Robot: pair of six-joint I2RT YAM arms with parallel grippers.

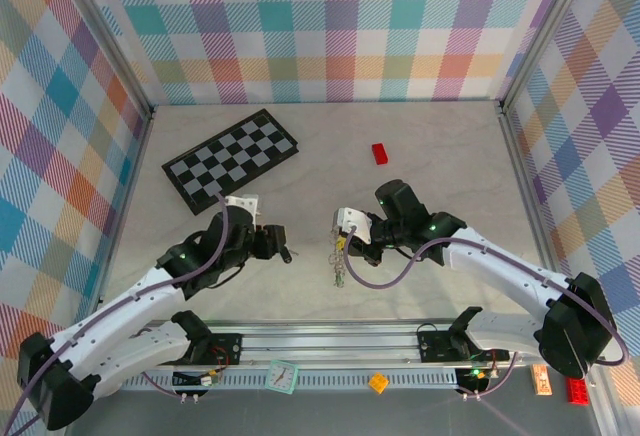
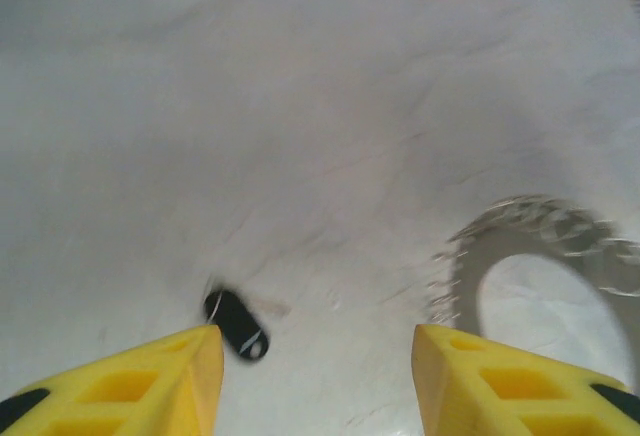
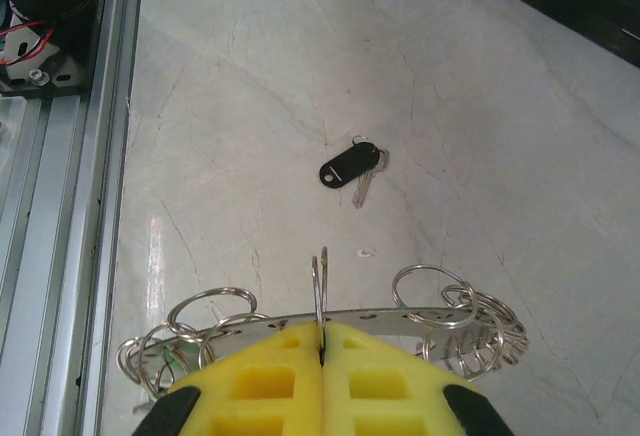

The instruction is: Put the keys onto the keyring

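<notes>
Your right gripper (image 3: 322, 341) is clenched on the rim of the wide silvery-grey metal keyring (image 3: 400, 312), which you see edge-on with small wire loops hanging off it. The tiny black-headed key (image 3: 350, 166) lies flat on the pale tabletop (image 3: 250, 106) at the gripper's 12 o'clock. Your left gripper (image 2: 317, 341) is released and grasps nothing; the key lies just beside its fingertip, at 9 o'clock.

The left arm (image 1: 120, 318) is angling up from the lower left of the overhead view, and the left gripper (image 2: 315, 331) is holding its yellow fingers (image 2: 170, 376) wide apart. The right arm (image 1: 500, 271) is bending in from the lower right, with the right gripper (image 3: 322, 328) pinching its jaws together on the keyring (image 3: 400, 314).
</notes>
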